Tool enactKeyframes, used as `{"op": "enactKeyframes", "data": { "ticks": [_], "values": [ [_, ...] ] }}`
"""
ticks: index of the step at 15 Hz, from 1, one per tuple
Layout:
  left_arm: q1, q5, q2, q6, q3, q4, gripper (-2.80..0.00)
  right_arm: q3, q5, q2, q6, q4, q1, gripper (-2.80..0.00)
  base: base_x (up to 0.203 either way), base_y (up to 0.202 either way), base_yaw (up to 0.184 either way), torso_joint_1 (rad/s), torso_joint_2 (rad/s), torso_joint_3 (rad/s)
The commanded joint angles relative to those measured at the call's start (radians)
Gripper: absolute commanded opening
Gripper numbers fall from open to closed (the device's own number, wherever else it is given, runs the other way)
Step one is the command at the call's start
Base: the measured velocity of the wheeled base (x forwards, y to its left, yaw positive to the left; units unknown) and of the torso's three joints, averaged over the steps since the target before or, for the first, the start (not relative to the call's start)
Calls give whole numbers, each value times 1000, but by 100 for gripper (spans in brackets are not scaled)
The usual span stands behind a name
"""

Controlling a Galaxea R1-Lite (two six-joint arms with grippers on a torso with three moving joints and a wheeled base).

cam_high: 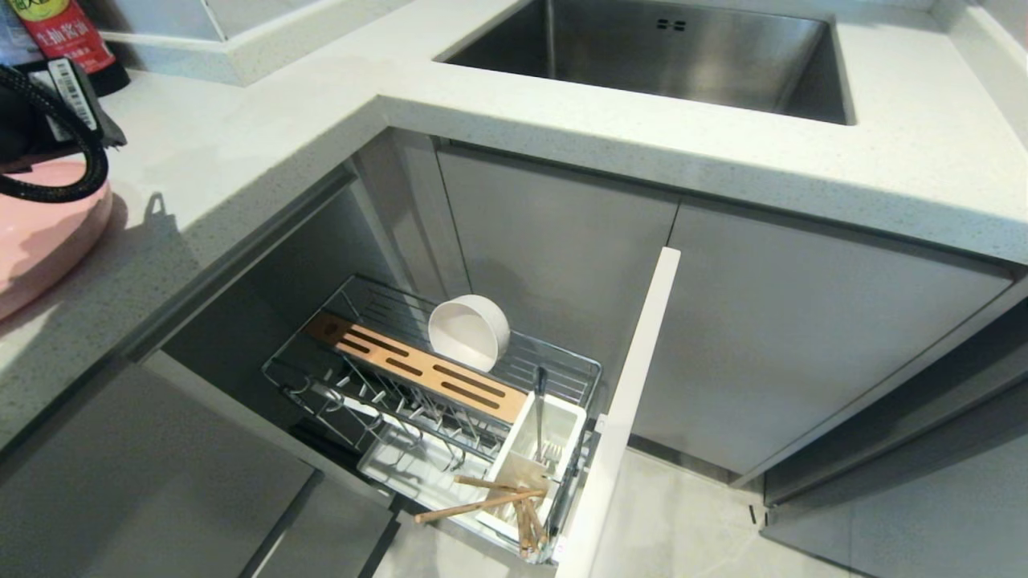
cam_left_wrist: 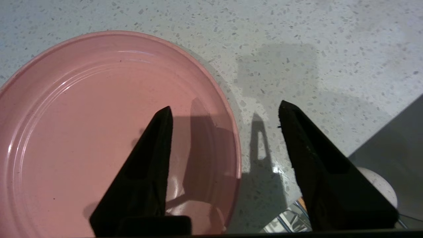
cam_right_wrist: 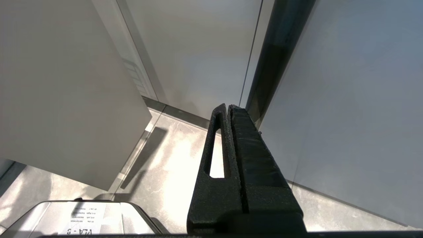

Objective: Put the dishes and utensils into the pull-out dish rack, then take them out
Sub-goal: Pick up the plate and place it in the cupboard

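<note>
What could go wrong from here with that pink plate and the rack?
The open left pincer straddles the pink plate's rim, one finger over the plate and one over the countertop; a shallow grip might let it slip. In the pull-out dish rack, the chopsticks jut out of the caddy and could snag.

The left pincer (cam_left_wrist: 224, 114) hangs with jaws apart over the speckled surface (cam_high: 265, 120), one finger above the pink plate (cam_left_wrist: 99, 132), bare surface at its 12 o'clock. In the pull-out dish rack (cam_high: 434, 401), the bowl (cam_high: 470, 331) stands beside the wooden strip (cam_high: 418, 368); chopsticks (cam_high: 498, 502) and fork (cam_high: 540, 409) crowd the caddy (cam_high: 534, 466) at 5 o'clock, while the wire slots at 7 o'clock stand free.
</note>
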Motion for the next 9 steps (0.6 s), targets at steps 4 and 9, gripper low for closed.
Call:
{"op": "enactKeyframes", "data": {
  "ticks": [4,9],
  "values": [
    [34,2,45,-4,-51,102,0,0,0,0,0,0,0,-280,0,0,0,0,0,0],
    [36,-3,60,-7,-59,144,0,0,0,0,0,0,0,-280,0,0,0,0,0,0]
  ]
}}
